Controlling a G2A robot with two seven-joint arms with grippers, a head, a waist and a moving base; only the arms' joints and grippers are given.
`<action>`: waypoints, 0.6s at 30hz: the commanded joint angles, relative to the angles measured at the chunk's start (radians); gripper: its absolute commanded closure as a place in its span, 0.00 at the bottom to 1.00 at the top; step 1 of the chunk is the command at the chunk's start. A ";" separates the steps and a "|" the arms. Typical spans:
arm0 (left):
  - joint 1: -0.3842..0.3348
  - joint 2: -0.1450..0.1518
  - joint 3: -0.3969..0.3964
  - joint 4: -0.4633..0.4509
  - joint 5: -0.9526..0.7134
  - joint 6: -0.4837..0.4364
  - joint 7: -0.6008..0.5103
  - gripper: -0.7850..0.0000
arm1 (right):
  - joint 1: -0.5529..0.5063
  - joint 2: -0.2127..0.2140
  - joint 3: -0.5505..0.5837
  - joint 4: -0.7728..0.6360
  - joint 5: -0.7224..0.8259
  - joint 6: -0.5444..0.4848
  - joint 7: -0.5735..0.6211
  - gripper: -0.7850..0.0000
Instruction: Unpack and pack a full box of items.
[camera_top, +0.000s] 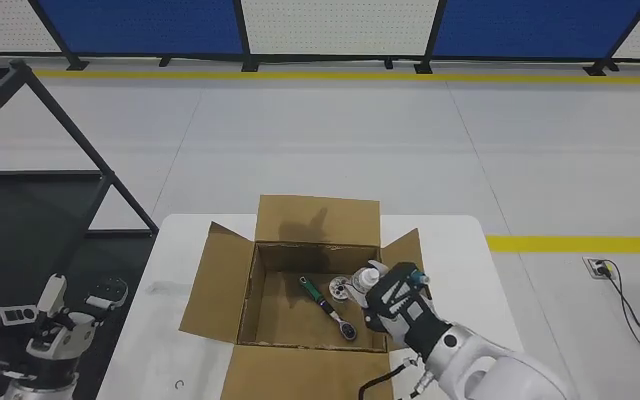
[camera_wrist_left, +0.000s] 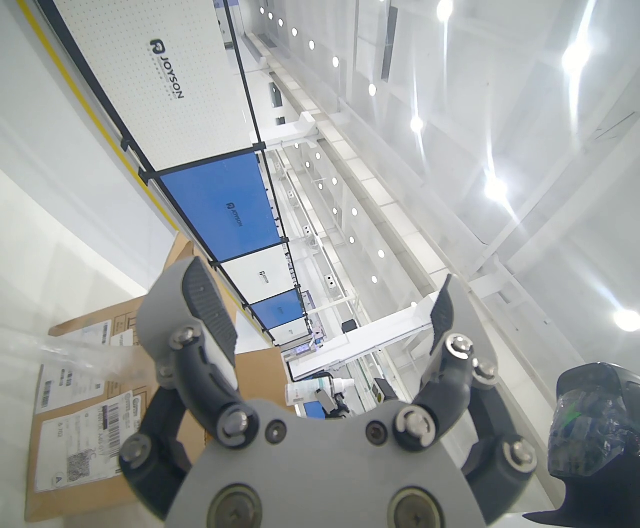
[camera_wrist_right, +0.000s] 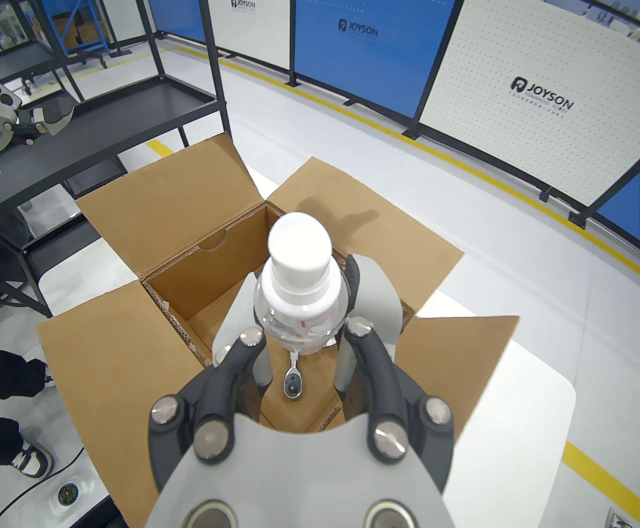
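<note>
We see the cardboard box standing open in the middle of the white tabletop, its four flaps folded outward. Our right gripper hangs over the side of the box nearest the tabletop's right edge. Its fingers are closed round the body of a clear bottle with a white cap, held upright over the opening. We cannot tell how far the bottle's base sits inside the box.

On the box floor lies a ratchet wrench with green on its handle. Just beside it is a small round silvery item that we cannot make out.

The left gripper is out beyond the tabletop's left edge, well apart from the box. It points up toward the ceiling, its fingers spread wide with nothing between them.
</note>
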 joint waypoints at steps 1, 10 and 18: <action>0.000 0.000 0.000 0.000 0.000 0.000 0.000 0.00 | -0.004 0.000 0.004 -0.002 0.000 -0.001 -0.002 1.00; 0.000 0.000 0.000 0.000 0.000 0.000 0.000 0.00 | -0.004 0.000 0.004 -0.002 0.000 -0.001 -0.002 1.00; 0.000 0.000 0.000 0.000 0.000 0.000 0.000 0.00 | 0.100 -0.021 -0.149 0.222 0.032 -0.041 -0.102 1.00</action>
